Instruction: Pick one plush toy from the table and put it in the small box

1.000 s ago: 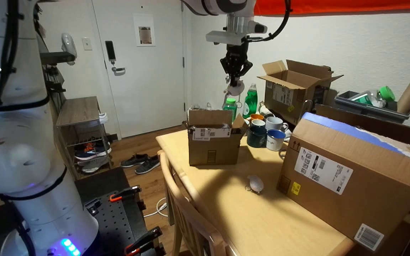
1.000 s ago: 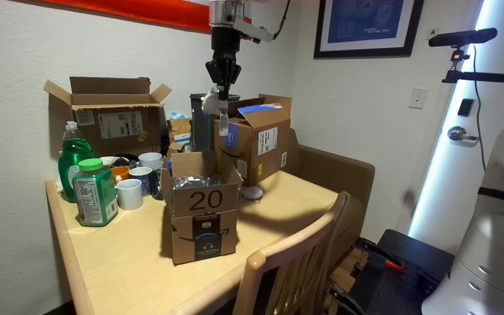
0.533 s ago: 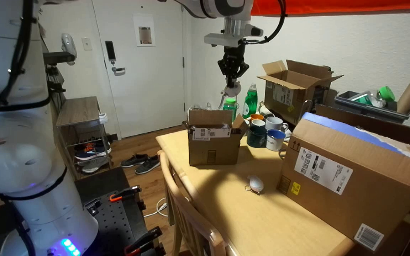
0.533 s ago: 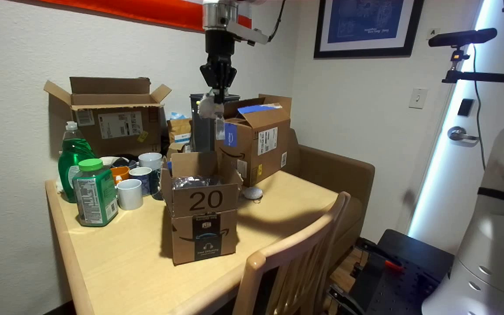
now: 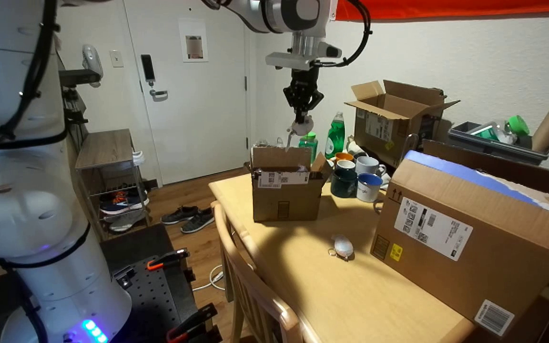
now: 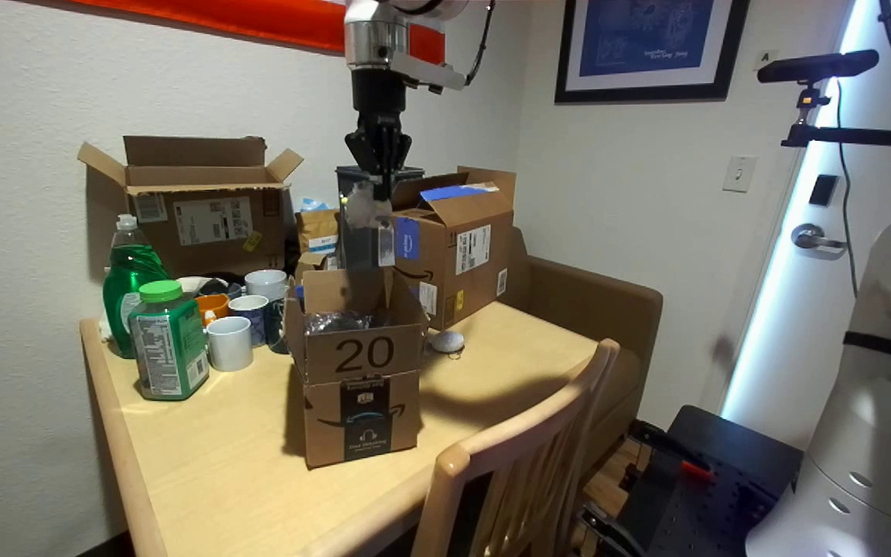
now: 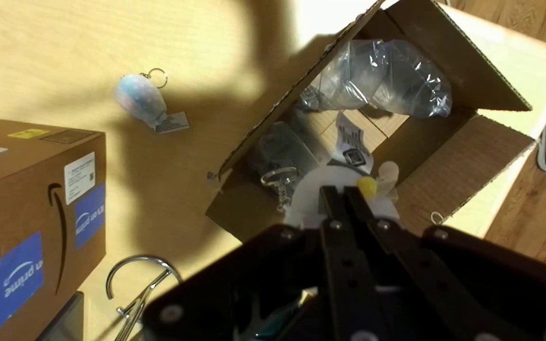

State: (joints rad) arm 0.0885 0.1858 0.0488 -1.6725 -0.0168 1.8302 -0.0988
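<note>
My gripper (image 5: 299, 117) is shut on a round white plush toy (image 5: 304, 126) with a yellow spot, a keyring and a hanging tag. In an exterior view, the toy (image 6: 363, 207) hangs above the far flap of the small box (image 6: 364, 422). In the wrist view, the fingertips (image 7: 341, 190) press into the toy (image 7: 308, 199), which overlaps the box's opening near a corner. The small box (image 5: 286, 202) stands open on the table (image 5: 303, 281), with clear plastic inside. Another pale, egg-shaped toy (image 5: 343, 247) lies on the table; it also shows in the wrist view (image 7: 141, 97).
A big labelled carton (image 5: 465, 233) stands beside the egg-shaped toy. A wide-flapped carton (image 5: 374, 126) stands by the wall. Mugs (image 5: 369, 186) and a green bottle (image 5: 335, 136) stand behind the small box. A chair (image 6: 507, 441) is at the table's edge.
My gripper has moved left and down in both exterior views, carrying the white toy closer to the small box's opening. The egg-shaped toy and the boxes have not moved.
</note>
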